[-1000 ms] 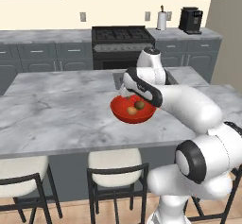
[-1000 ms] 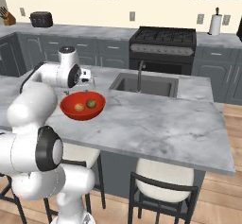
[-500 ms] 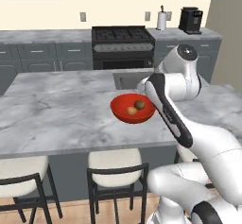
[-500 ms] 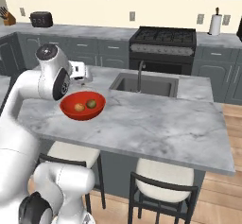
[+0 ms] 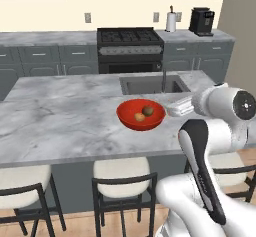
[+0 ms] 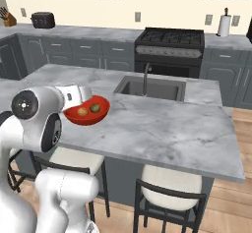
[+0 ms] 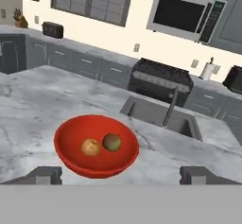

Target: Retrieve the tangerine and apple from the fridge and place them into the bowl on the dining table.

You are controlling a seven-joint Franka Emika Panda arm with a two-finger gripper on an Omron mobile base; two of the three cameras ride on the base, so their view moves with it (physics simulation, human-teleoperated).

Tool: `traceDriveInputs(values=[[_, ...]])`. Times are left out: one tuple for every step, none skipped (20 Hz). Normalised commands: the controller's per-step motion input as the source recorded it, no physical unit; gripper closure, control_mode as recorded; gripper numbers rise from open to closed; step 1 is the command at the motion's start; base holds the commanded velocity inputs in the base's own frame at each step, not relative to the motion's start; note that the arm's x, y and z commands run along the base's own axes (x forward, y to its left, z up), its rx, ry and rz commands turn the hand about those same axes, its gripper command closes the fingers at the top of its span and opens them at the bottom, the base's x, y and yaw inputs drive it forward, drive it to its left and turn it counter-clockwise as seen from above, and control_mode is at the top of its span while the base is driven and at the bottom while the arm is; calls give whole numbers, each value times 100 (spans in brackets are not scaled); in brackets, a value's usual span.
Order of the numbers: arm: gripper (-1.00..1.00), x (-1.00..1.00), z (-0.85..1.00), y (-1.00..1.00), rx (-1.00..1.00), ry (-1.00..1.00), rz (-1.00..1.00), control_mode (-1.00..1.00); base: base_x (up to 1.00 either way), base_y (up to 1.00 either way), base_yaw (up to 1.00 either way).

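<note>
With claw [image 7: 121, 175] spread wide and empty, now pulled back from over the bowl [image 7: 71, 158]; tangerine [image 7: 90, 146] and apple [image 7: 112, 142] both lying inside it on the marble surface [image 5: 60, 121]. Task looks finished. Arm folded close to the base, hand level, facing the bowl.

Bowl [image 5: 141, 115] on the surface [image 5: 60, 121], in front of the inset sink [image 5: 152, 84]. Inside the bowl, tangerine [image 5: 139, 117] and apple [image 5: 148, 111] side by side, touching or nearly so, the apple nearer the sink. Stools [image 5: 122, 173] tucked along the near edge. Stove [image 5: 130, 48] behind, against the back wall. Tool [image 5: 180, 106] just beside the bowl, wide apart.
</note>
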Motion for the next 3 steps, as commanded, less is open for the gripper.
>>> traceDriveInputs(values=[[-100,-100,29,-6,0,-28,0,-100,0,0,0],[-100,-99,31,-1,0,-27,0,-100,0,0,0],[-100,-99,36,-4,0,-25,0,-100,0,0,0]])
